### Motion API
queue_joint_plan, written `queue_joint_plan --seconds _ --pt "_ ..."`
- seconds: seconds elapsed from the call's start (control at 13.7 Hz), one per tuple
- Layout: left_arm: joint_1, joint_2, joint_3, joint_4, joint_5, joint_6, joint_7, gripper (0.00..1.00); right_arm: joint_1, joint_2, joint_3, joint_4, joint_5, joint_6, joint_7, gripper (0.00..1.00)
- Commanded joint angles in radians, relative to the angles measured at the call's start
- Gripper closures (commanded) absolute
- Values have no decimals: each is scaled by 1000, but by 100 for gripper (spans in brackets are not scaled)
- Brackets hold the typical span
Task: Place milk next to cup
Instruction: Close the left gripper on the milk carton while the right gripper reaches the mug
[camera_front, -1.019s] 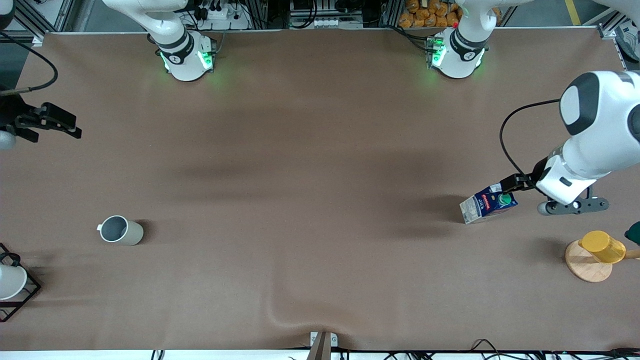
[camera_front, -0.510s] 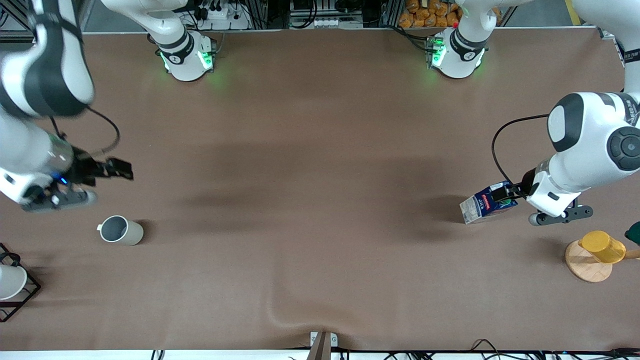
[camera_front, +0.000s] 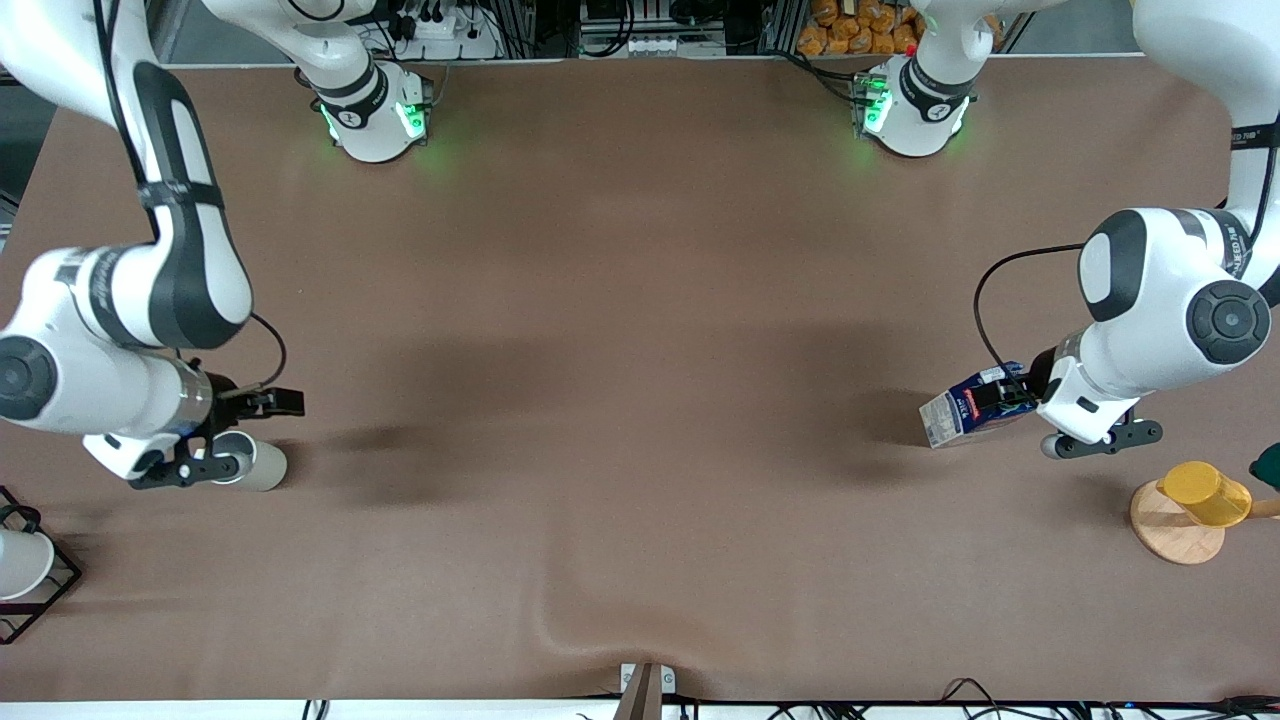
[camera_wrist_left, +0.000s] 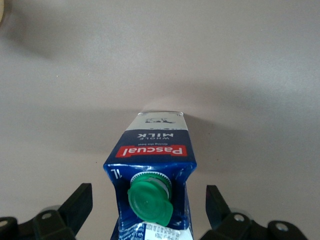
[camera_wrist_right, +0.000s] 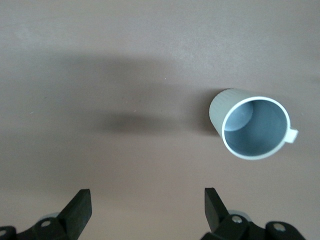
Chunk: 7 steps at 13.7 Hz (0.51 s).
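Observation:
The milk (camera_front: 958, 414), a dark blue carton with a green cap and a pale lower part, stands toward the left arm's end of the table. My left gripper (camera_front: 1003, 398) is open around the carton's top. In the left wrist view the milk (camera_wrist_left: 152, 155) sits between the fingers (camera_wrist_left: 80, 205) with gaps on both sides. The cup (camera_front: 262, 466), a pale grey-beige mug, stands at the right arm's end, partly hidden by the right hand. My right gripper (camera_front: 280, 403) is open and empty well above the table and the cup. In the right wrist view (camera_wrist_right: 147, 205) the cup (camera_wrist_right: 252, 125) lies off to one side.
A yellow cup (camera_front: 1205, 492) hangs on a wooden mug stand near the milk. A white cup (camera_front: 18, 562) sits in a black wire rack (camera_front: 55, 590) near the mug. The table cover has a fold (camera_front: 560, 625) by the front edge.
My right arm has swung in from the table's edge toward the cup. My left gripper has come down over the carton's top, now covering the green cap in the front view.

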Motion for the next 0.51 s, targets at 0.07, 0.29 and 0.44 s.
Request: queue_joint_plan --seconds 0.07,0.29,0.44 --pt "6 0 -4 -18 -5 13 -17 0 -21 70 6 65 -12 24 -3 0" --pt "9 10 -4 -13 -16 11 -28 7 -61 93 6 65 -8 69 -15 0" --pt "17 11 -4 -9 -24 11 -41 13 -76 96 6 65 -12 75 -112 0"
